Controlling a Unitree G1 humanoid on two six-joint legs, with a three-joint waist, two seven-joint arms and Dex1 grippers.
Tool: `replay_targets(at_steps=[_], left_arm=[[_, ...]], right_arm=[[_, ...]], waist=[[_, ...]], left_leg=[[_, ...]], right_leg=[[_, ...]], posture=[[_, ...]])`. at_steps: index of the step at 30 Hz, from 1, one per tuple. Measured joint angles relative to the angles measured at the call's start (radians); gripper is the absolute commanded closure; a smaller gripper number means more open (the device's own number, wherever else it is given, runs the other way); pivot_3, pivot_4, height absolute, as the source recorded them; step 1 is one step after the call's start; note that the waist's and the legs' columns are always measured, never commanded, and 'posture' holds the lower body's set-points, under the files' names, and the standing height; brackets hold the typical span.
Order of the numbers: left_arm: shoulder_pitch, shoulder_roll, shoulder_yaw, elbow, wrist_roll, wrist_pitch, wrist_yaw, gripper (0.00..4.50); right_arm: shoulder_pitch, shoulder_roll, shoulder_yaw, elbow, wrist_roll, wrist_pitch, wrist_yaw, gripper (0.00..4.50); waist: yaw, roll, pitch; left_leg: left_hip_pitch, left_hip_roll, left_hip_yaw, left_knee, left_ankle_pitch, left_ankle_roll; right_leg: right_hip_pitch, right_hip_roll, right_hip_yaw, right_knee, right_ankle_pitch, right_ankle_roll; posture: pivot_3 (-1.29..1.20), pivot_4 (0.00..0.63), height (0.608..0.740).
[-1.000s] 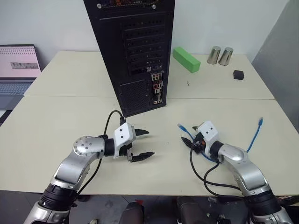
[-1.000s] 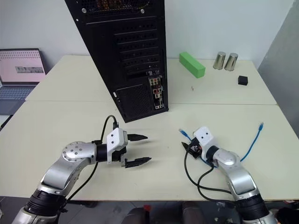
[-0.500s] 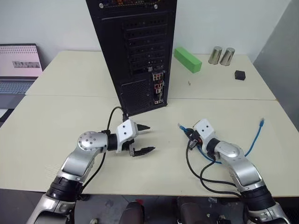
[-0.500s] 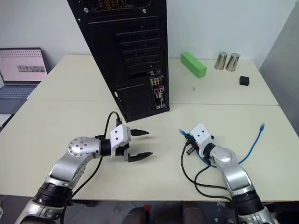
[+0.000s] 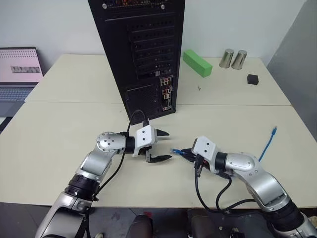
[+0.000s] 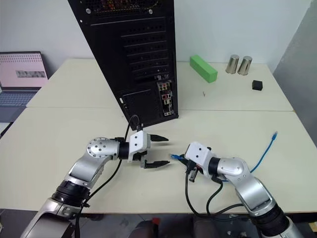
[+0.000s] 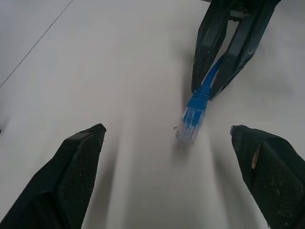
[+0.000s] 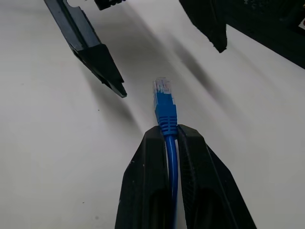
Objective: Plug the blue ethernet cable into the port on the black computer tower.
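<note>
Desk [image 5: 59, 134] surface lies bare around both claws. Right claw [image 8: 167, 131] pinches the blue ethernet cable [image 8: 165, 107] just behind its plug, which points at the spread left claw [image 5: 162, 146]. The black computer tower [image 5: 143, 59] stands behind, top cut off; port indistinct, no writing legible.

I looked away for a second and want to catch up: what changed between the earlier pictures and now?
The right gripper shut on the blue ethernet cable near its plug and carried it left, toward the left gripper. The left gripper, open throughout, moved right to meet it. The black computer tower stayed put.
</note>
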Motion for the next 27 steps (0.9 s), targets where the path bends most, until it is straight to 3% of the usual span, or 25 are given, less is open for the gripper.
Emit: replay_targets(at_steps=[4,16,20,22,27], left_arm=[[-0.003,-0.004,-0.011,0.019,0.007,-0.018,-0.025,0.51],[-0.024,-0.036,-0.039,0.083,0.046,-0.07,-0.033,3.2],[-0.024,-0.038,-0.041,0.093,0.052,-0.081,-0.035,3.9],[-0.024,-0.039,-0.044,0.1,0.062,-0.089,-0.039,4.17],[-0.024,-0.039,-0.044,0.102,0.065,-0.097,-0.048,4.21]], right_arm=[[-0.009,0.0,0.009,-0.004,0.0,0.01,0.0,4.45],[-0.036,0.01,0.034,-0.005,0.0,0.014,0.001,4.46],[-0.038,0.01,0.035,-0.005,0.0,0.014,0.0,4.46],[-0.042,0.007,0.034,-0.005,-0.001,0.014,0.0,4.46],[-0.042,0.003,0.035,-0.005,-0.001,0.013,0.007,4.46]], waist=[[0.0,0.0,0.0],[0.0,0.0,0.0],[0.0,0.0,0.0],[0.0,0.0,0.0],[0.0,0.0,0.0]], left_leg=[[0.0,0.0,0.0,0.0,0.0,0.0],[0.0,0.0,0.0,0.0,0.0,0.0],[0.0,0.0,0.0,0.0,0.0,0.0],[0.0,0.0,0.0,0.0,0.0,0.0],[0.0,0.0,-0.001,0.0,0.0,0.0]], right_leg=[[0.0,0.0,0.0,0.0,0.0,0.0],[0.0,0.0,0.0,0.0,0.0,0.0],[0.0,0.0,0.0,0.0,0.0,0.0],[0.0,0.0,0.0,0.0,0.0,0.0],[0.0,0.0,-0.001,0.0,0.0,0.0]], posture=[[0.0,0.15,0.74],[0.0,0.15,0.74],[0.0,0.15,0.74],[0.0,0.15,0.74],[0.0,0.15,0.74]])
